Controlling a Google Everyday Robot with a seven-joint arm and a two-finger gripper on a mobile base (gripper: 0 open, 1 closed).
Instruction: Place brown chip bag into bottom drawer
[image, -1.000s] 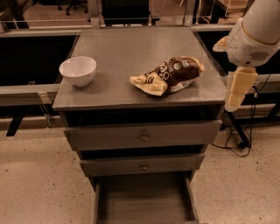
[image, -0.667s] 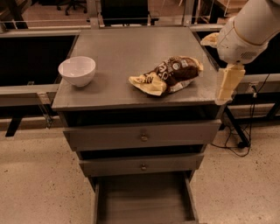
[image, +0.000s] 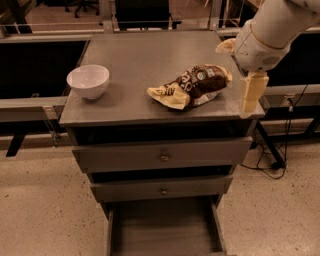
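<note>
The brown chip bag (image: 192, 85) lies on its side on the grey cabinet top (image: 145, 60), right of centre. My gripper (image: 239, 70) hangs over the top's right edge, just right of the bag and apart from it. Its pale-yellow fingers (image: 252, 92) are spread open and hold nothing. The bottom drawer (image: 160, 227) is pulled out at the foot of the cabinet, and nothing shows inside it.
A white bowl (image: 88, 81) stands on the left of the cabinet top. Two upper drawers with small round knobs (image: 163, 157) are shut. Dark benches flank the cabinet. Cables (image: 272, 165) lie on the floor at the right.
My gripper has moved left and slightly down, from beyond the cabinet's right side to over its right edge, closer to the bag. The bag and bowl have not moved.
</note>
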